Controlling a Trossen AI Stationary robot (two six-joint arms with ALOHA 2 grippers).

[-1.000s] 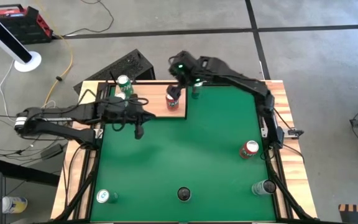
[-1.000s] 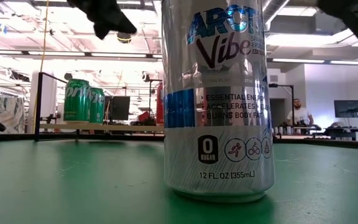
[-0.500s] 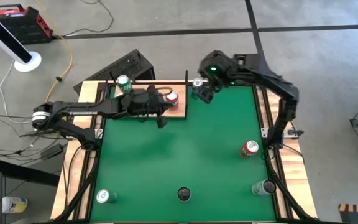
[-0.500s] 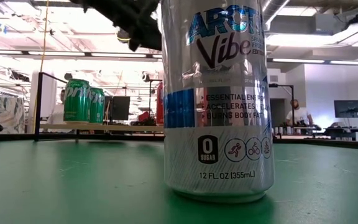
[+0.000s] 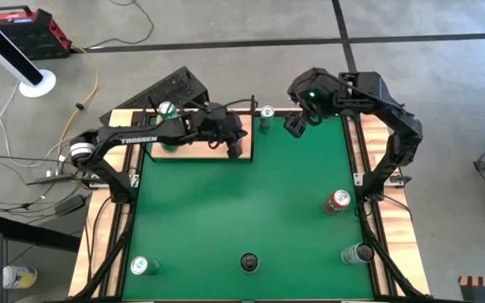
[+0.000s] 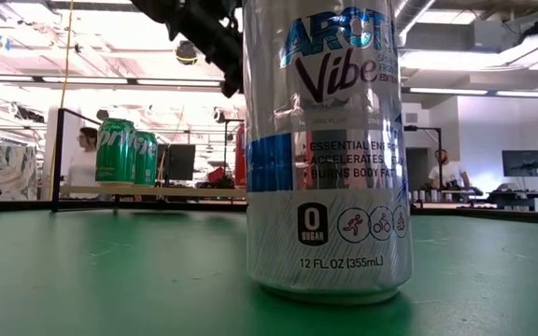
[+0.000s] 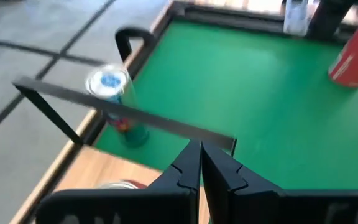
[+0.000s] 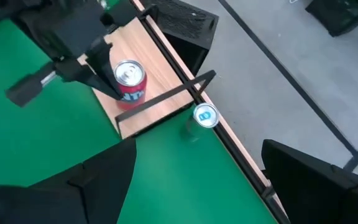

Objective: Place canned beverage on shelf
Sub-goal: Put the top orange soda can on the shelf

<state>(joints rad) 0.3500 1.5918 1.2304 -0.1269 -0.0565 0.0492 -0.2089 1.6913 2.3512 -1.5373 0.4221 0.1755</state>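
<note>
Your left gripper (image 5: pixel 236 148) sits over the near right corner of the shelf (image 5: pixel 194 151), the pale wood panel at the far left of the green mat (image 5: pixel 242 210). In the left wrist view its fingers (image 7: pixel 188 168) are pressed together with nothing between them. The red can (image 8: pixel 129 80) stands upright on the shelf right beside that gripper (the right wrist view shows it best; from above the arm covers it), and the gripper appears to touch its side, though you cannot be sure of contact. A green can (image 5: pixel 167 112) stands upright at the shelf's far left corner.

Your right gripper (image 5: pixel 296 124) hovers above the far edge of the mat, right of the shelf. Its fingers (image 8: pixel 98 177) are spread wide and hold nothing.

Just off the shelf's right edge, a can with a blue top (image 5: pixel 266 116) stands on the mat, between the shelf and the right gripper.

Elsewhere on the mat: a red can (image 5: pixel 338 202) near the right edge, a silver can (image 5: pixel 359 253) at the near right corner, a can with a green top (image 5: pixel 144 266) at the near left corner, and a tall silver can (image 6: pixel 325 149) at the middle of the near edge.
</note>
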